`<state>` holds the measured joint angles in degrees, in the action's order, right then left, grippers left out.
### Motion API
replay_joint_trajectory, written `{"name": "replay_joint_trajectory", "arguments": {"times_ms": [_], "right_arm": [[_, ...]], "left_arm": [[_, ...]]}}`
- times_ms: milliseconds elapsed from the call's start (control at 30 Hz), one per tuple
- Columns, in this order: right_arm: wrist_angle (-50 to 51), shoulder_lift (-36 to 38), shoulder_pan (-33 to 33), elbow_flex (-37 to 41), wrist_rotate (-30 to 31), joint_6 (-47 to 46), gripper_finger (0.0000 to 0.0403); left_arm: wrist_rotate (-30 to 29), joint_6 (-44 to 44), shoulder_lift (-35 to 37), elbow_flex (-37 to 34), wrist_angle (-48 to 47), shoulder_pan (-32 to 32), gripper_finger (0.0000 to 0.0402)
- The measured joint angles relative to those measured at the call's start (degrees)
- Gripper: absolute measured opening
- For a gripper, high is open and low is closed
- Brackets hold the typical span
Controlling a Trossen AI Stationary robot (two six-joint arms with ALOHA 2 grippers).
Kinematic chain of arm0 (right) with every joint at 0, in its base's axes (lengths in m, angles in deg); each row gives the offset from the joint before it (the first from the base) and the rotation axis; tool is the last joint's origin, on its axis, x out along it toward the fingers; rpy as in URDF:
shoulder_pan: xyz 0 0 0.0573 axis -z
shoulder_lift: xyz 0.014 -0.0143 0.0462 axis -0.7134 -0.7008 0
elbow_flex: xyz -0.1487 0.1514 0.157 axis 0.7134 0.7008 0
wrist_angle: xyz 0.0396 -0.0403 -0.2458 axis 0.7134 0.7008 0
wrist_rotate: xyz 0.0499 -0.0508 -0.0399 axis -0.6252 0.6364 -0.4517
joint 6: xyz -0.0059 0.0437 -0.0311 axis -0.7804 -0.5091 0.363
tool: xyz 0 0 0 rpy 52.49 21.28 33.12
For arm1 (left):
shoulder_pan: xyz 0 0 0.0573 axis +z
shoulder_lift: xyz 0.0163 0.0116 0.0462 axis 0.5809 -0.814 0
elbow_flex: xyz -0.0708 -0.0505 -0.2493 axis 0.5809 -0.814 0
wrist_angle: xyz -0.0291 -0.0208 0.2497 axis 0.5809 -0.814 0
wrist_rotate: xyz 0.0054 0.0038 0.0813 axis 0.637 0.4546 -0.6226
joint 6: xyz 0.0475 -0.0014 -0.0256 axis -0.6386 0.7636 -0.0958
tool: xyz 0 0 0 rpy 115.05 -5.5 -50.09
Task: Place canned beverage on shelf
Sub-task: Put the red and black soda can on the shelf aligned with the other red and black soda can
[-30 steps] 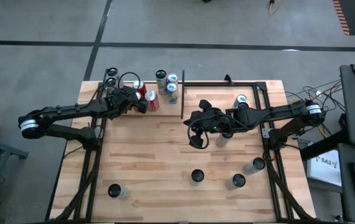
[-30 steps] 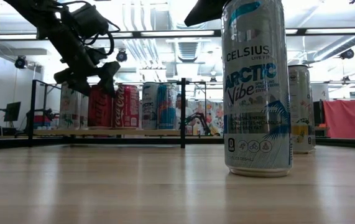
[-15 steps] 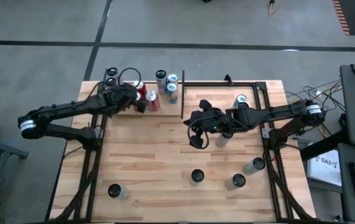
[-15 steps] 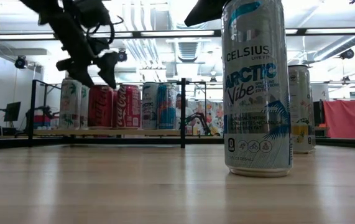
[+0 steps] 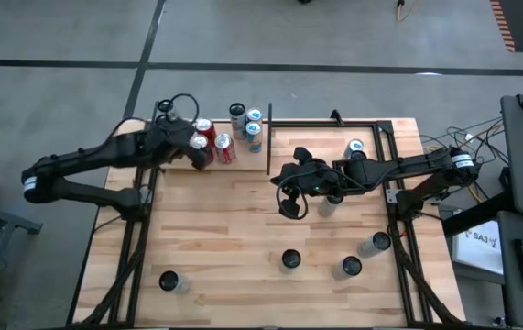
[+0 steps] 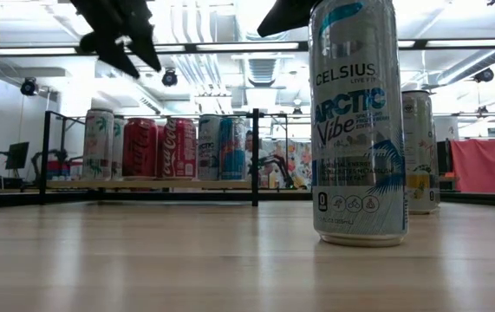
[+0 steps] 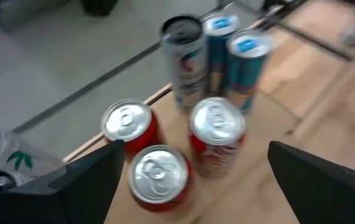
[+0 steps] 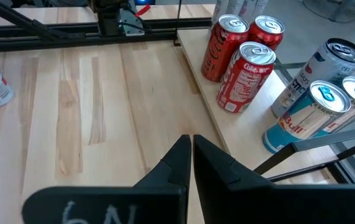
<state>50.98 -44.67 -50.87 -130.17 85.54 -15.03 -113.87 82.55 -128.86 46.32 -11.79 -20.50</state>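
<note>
My left jaws (image 7: 193,171) are wide open w/ nothing in them, up above the red cans (image 7: 216,134) on the shelf (image 5: 243,158). Blue cans (image 7: 247,62) stand near them. My right jaws (image 8: 191,152) are shut, empty, over the counter (image 5: 243,229) mid.

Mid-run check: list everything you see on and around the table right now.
table: one, pale wood, under both arms
shelf: one, pale plywood, table's far left corner
red cans: three, on the shelf
blue-and-silver cans: three, shelf end beside the frame
white cans: two, green print, shelf's other end
loose cans: five in clear view, scattered on the table; perhaps a sixth under the right arm
black frame: one, along the table's left, back and right sides
left gripper: open, above the red cans
right gripper: shut, mid-table, pointing at the shelf
</note>
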Motion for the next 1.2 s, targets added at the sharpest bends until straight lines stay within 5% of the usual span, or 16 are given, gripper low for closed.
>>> {"name": "replay_joint_trajectory", "arguments": {"times_ms": [333, 633, 1067, 1200], "right_arm": [[0.0, 0.0, 0.0, 0.12, 0.0, 1.18, 0.0009], [0.0, 0.0, 0.0, 0.93, 0.0, 1.64, 0.0009], [-2.05, 0.0, 0.02, 1.07, 0.01, 5.15, 0.0009], [-2.53, 0.0, 0.02, 1.08, 0.01, 5.79, 0.0009]], "left_arm": [[1.82, -0.07, 7.46, -4.9, -8.43, -13.47, 0.0378], [2.96, 3.83, 7.24, -14.28, -9.05, -15.15, 0.0346], [0.96, 4.51, 6.65, -15.01, -8.27, -11.62, 0.0129], [-4.83, 8.35, 6.08, -13.39, -8.0, -9.48, 0.0046]]}}
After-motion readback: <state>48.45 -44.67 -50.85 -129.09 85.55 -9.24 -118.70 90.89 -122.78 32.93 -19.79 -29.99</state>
